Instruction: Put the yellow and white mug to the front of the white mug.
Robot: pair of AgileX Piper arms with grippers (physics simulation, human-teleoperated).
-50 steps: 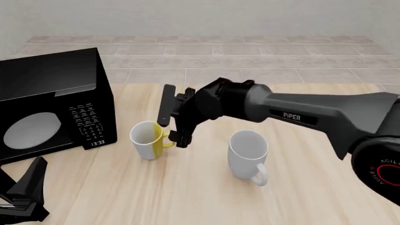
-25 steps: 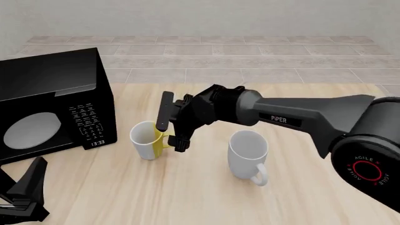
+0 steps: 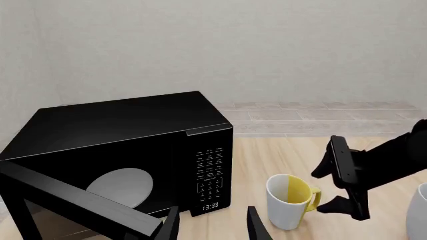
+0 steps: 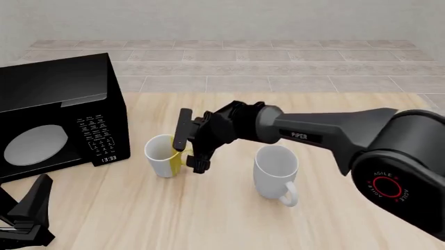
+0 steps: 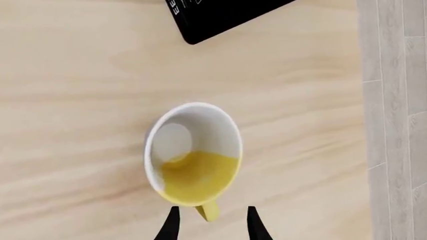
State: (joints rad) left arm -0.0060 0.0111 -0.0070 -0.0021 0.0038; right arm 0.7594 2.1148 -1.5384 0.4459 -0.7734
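Observation:
The yellow and white mug (image 4: 163, 155) stands upright on the table just right of the microwave, its yellow handle pointing right. My right gripper (image 4: 189, 148) is open and reaches down over that handle, one finger behind it and one in front. In the right wrist view the handle (image 5: 208, 211) lies between the two fingertips of the right gripper (image 5: 210, 227), and the mug (image 5: 193, 155) shows its pale inside. The white mug (image 4: 276, 169) stands to the right, apart from the arm. My left gripper (image 4: 31, 211) rests open at the near left corner, holding nothing.
A black microwave (image 4: 56, 114) fills the left of the table, close to the small mug (image 3: 291, 200); its front shows in the left wrist view (image 3: 120, 150). Tiled floor lies beyond the table's far edge (image 4: 278, 92).
My right gripper has come down and slightly left, so its fingers now straddle the yellow handle. Both mugs and the left arm have stayed put.

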